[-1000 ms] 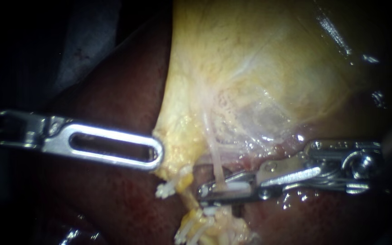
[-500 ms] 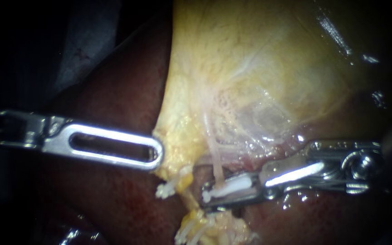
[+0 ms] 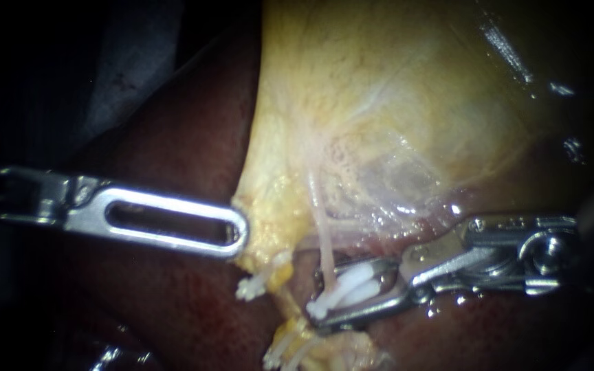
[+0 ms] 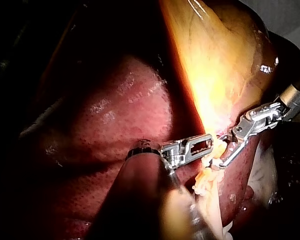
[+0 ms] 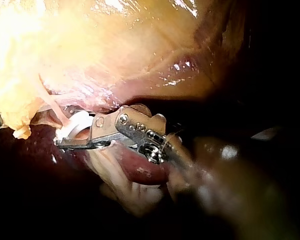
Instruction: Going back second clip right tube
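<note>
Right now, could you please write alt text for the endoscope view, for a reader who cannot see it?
My right instrument holds its pincer open around a white clip at a thin pale tube that runs down from the yellow gallbladder. My left instrument reaches the gallbladder's edge, with dark red liver around them.

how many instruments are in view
2: the left instrument grips the gallbladder at its edge; the right instrument sits beside the tube, jaws open around a white clip.
</note>
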`<state>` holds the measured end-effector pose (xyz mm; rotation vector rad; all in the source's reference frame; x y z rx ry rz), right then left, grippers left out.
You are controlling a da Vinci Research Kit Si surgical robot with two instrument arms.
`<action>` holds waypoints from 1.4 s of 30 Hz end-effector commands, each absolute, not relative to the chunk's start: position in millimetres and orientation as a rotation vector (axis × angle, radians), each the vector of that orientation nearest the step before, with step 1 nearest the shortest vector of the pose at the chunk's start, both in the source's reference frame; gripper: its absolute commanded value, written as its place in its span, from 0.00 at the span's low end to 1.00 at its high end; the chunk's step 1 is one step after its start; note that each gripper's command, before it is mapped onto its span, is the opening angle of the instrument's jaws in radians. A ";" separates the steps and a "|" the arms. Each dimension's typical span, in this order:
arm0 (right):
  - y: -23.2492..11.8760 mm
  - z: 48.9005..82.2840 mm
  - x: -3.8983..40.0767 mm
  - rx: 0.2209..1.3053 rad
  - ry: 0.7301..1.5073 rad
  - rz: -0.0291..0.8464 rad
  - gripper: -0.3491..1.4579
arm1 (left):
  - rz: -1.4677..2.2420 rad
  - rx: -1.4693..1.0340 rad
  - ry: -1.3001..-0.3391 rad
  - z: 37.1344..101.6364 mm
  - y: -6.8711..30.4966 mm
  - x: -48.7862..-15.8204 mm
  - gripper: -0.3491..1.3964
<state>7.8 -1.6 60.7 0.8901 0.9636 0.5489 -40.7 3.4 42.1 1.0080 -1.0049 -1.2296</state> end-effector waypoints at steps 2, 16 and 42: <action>-1.7 60.8 8.2 0.879 0.969 0.537 0.46 | -1.230 1.007 -1.005 42.1 3.4 -40.8 0.00; -1.6 61.1 8.0 0.834 0.999 0.464 0.45 | -1.230 1.007 -1.005 42.1 3.4 -40.8 0.00; 8.3 49.6 -1.7 0.653 1.127 0.516 0.52 | -1.228 1.006 -1.005 42.8 3.6 -40.7 0.00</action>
